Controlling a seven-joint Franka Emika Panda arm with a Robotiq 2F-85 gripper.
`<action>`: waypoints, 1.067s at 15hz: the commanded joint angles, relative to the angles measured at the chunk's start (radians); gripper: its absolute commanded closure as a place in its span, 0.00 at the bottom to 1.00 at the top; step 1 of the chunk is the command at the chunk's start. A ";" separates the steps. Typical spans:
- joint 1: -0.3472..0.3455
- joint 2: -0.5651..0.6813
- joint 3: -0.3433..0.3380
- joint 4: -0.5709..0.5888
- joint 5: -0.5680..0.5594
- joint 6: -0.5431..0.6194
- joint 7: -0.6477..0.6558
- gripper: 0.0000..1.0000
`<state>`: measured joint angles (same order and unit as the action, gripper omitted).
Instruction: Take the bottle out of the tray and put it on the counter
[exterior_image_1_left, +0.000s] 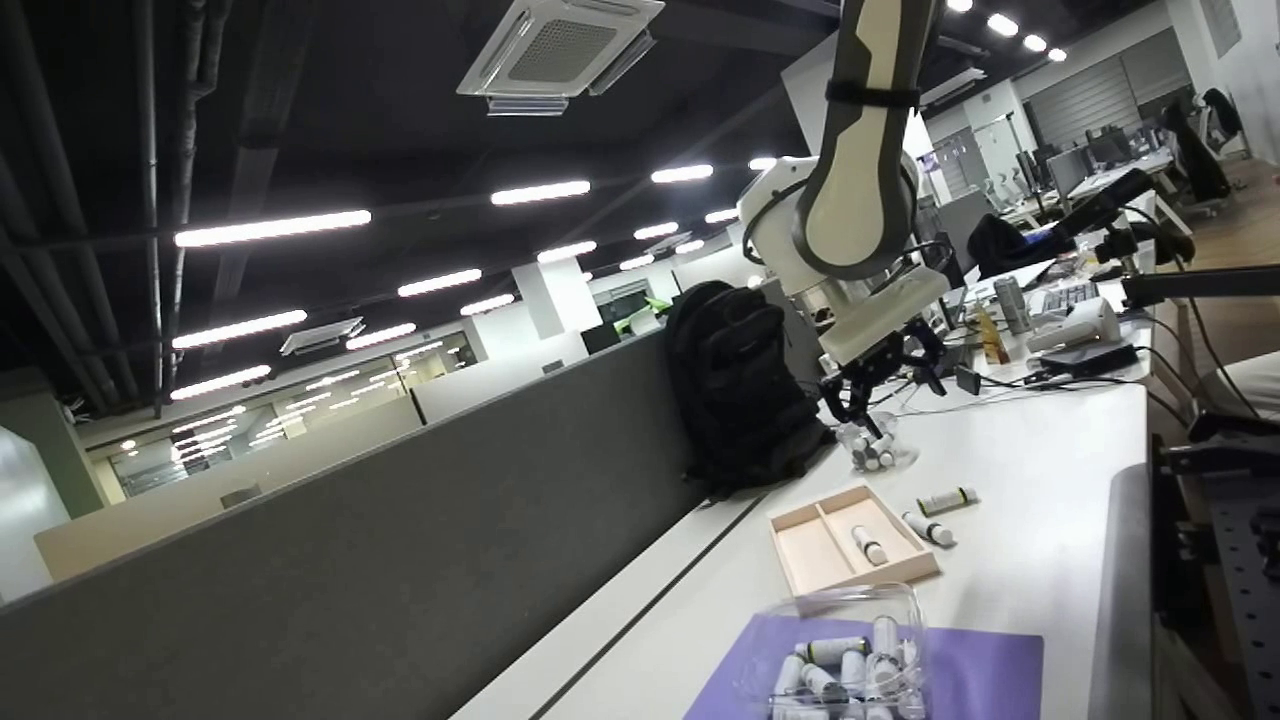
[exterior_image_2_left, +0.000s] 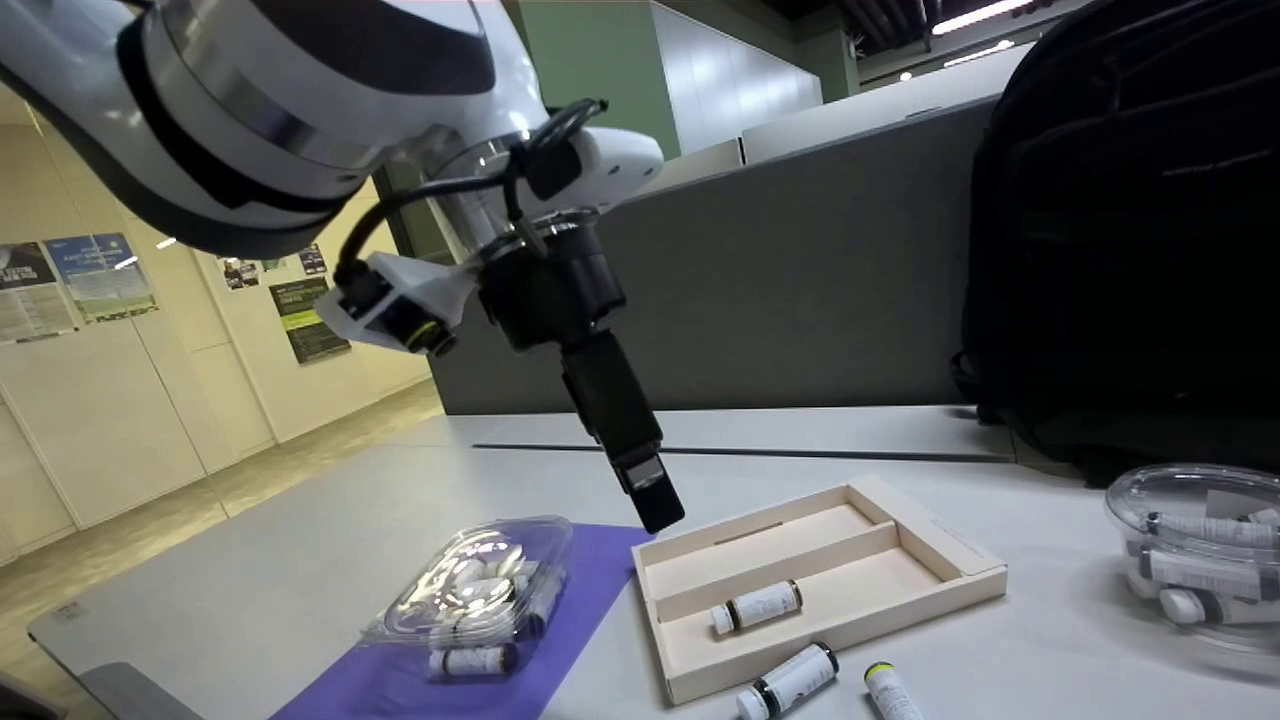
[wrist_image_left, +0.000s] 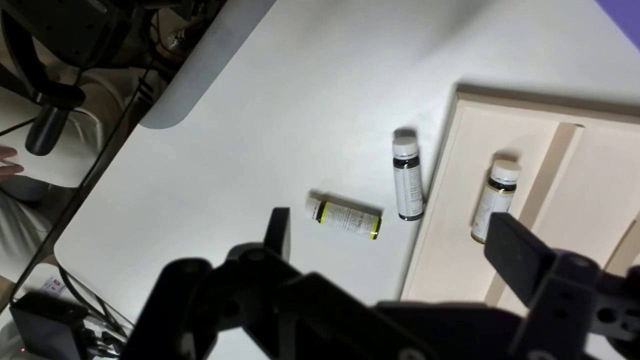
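White-capped, the bottle (wrist_image_left: 496, 201) lies in the tray (wrist_image_left: 445, 262) on its side, in the wrist view rightward from the middle of the gripper (wrist_image_left: 394, 237) — jaws wide apart, holding nothing — and its long axis runs roughly crosswise to their closing line.

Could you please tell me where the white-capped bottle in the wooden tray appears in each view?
In an exterior view, the white-capped bottle lies right of centre, in the lower half.
In an exterior view, the bottle lies slightly right of centre, low down.
In the wrist view, the bottle lies well right, just below mid-height.
Shared landmark: the divider of the wooden tray, visible in all three.
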<state>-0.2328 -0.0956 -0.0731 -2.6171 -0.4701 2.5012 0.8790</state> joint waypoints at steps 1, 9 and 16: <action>0.019 -0.002 -0.007 0.001 0.001 -0.003 0.000 0.00; 0.030 0.260 -0.053 0.104 0.557 0.265 -0.722 0.00; 0.021 0.350 -0.091 0.155 0.580 0.278 -0.786 0.00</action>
<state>-0.2451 0.2409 -0.1254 -2.4706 0.1347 2.7713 0.0378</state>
